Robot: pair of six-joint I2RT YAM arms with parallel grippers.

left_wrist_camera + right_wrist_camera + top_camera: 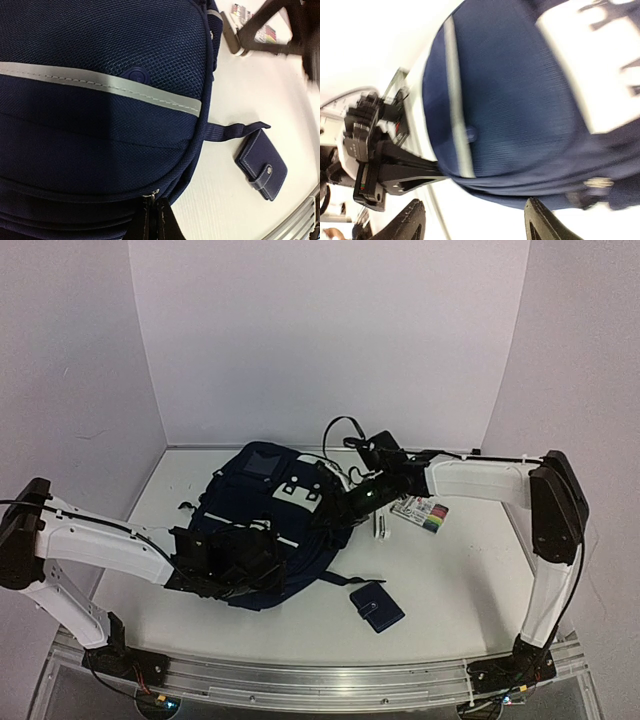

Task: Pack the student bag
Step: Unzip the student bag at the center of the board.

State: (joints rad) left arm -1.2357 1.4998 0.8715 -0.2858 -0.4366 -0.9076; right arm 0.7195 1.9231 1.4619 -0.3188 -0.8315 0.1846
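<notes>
While the left fingers clench the zipper edge at 6 o'clock of the backpack, lying mid-left on the worktop, the right fingers hang spread and empty at its 2 o'clock. Any tug may drag the whole backpack onto the wallet at 4 o'clock.

Wallet right of student bag; markers behind.
</notes>
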